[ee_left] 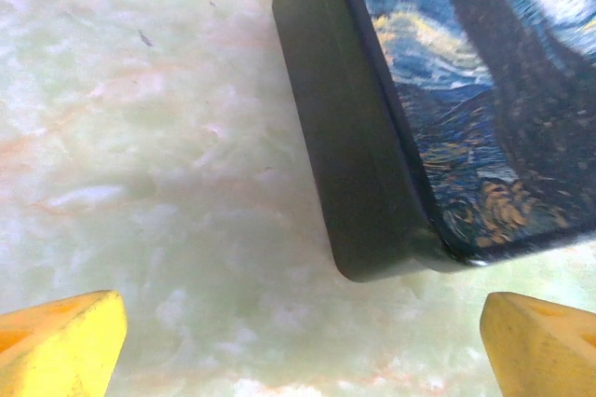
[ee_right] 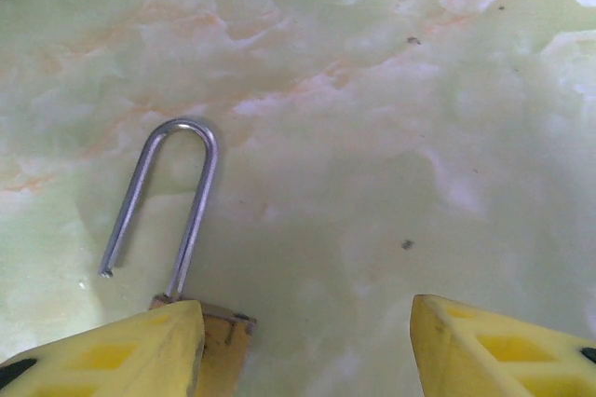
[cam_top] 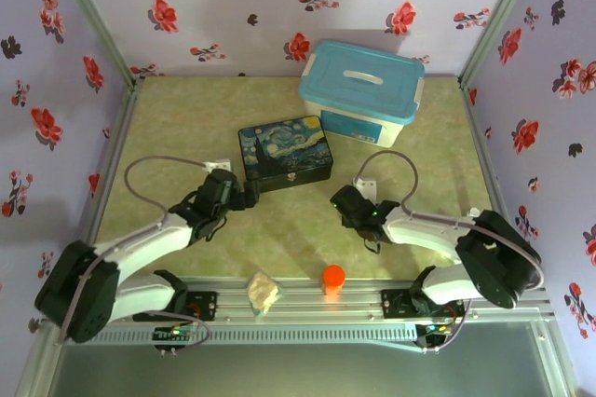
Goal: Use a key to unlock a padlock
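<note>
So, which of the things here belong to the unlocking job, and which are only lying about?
For the job:
- padlock, one shackle end free
- right tool, open, right beside it

Only lying about:
- painted box
- blue-lidded tub
- orange cylinder
- pale crumpled lump

The padlock (ee_right: 224, 349) has a polished metal shackle (ee_right: 193, 225) and brass body on a smooth table (ee_right: 419, 136).

No writing, label, brand, number or sign can be read on anything here.
</note>
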{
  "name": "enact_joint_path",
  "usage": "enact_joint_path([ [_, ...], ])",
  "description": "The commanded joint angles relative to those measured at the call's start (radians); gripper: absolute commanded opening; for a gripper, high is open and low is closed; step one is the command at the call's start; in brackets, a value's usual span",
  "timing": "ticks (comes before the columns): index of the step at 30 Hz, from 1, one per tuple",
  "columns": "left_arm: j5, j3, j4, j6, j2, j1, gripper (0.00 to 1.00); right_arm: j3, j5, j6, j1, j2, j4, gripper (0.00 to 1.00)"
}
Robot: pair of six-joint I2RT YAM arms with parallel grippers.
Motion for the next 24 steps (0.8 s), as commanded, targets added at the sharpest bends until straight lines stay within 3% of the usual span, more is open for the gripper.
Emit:
enact_joint_path([
  [1,-0.001,-0.008,-0.100,-0.012,-0.118,0.022,0.99,-0.011,0.037,-0.004,-0.006,-0.097,-0.057,0.62],
  [4,-0.015,0.018,-0.177,0.026,-0.213,0.055,1.00,-0.014,0.009,-0.068,-0.021,-0.188,-0.012,0.69],
  [6,-0.097,0.028,-0.196,0.074,-0.266,0.083,1.00,-0.008,0.028,-0.109,-0.054,-0.252,0.007,0.76],
  [8,-0.214,0.006,-0.143,0.161,-0.321,0.125,1.00,-0.006,0.067,-0.159,-0.124,-0.317,0.034,0.99],
  [10,-0.258,-0.063,0.045,0.308,-0.361,0.167,1.00,-0.019,0.091,-0.234,-0.213,-0.356,0.111,0.99],
  [13,-0.328,-0.164,0.324,0.489,-0.345,0.226,1.00,-0.040,0.007,-0.318,-0.424,-0.346,0.249,0.99],
  [17,-0.260,-0.221,0.532,0.526,-0.155,0.379,1.00,-0.055,-0.128,-0.356,-0.666,-0.254,0.424,0.99],
  [22,-0.142,-0.248,0.813,0.445,0.102,0.524,1.00,-0.094,-0.224,-0.475,-0.745,-0.168,0.678,0.99],
  [24,-0.089,-0.216,0.793,0.445,0.139,0.551,1.00,-0.091,-0.202,-0.527,-0.746,-0.150,0.695,0.99],
])
